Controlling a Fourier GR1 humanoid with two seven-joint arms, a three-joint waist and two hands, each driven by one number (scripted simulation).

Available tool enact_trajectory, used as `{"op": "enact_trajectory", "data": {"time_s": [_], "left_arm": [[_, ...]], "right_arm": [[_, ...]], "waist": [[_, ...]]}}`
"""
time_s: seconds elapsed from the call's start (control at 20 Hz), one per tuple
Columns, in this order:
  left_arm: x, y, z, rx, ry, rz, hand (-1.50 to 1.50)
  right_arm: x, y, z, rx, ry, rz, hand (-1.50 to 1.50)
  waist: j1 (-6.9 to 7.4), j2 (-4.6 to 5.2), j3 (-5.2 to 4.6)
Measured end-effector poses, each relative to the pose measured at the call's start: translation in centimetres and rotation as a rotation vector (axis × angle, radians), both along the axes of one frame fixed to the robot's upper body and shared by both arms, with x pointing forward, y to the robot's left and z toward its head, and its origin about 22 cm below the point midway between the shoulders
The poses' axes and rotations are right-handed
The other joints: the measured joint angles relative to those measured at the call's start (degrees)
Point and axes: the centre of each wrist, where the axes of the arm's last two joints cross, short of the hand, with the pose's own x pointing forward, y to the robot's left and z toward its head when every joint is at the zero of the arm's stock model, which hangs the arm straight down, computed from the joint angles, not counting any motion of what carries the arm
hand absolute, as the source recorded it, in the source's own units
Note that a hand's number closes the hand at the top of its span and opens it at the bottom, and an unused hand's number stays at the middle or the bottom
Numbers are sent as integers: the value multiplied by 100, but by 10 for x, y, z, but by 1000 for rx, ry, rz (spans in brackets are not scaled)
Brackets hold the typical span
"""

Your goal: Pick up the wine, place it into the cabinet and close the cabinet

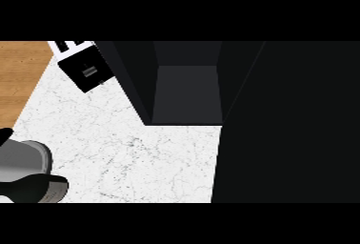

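At the far left edge, low in the view, the left arm [25, 159] comes in grey, with the dark wine bottle [32, 188] below it — whether the hand's fingers are curled or straight cannot be told. It sits over the white marble counter [119, 143], which meets a wooden floor [17, 71] at upper left. A black and white toaster stands by the counter's top corner. Further right stands the dark cabinet [186, 93], open, its inside bare. Its door [288, 124] fills the right side. The right hand is out of view.
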Motion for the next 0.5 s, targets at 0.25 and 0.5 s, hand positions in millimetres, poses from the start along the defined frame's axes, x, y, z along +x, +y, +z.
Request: {"op": "enact_trajectory", "data": {"time_s": [0.25,0.5], "left_arm": [[-8,7,-12,1,-51,-38,-150],[-19,15,-21,-6,-118,-82,-150]], "right_arm": [[1,-1,1,-9,-7,-6,-150],[3,0,4,-8,-12,-11,-150]], "waist": [[-3,-9,45],[-12,-11,71]]}}
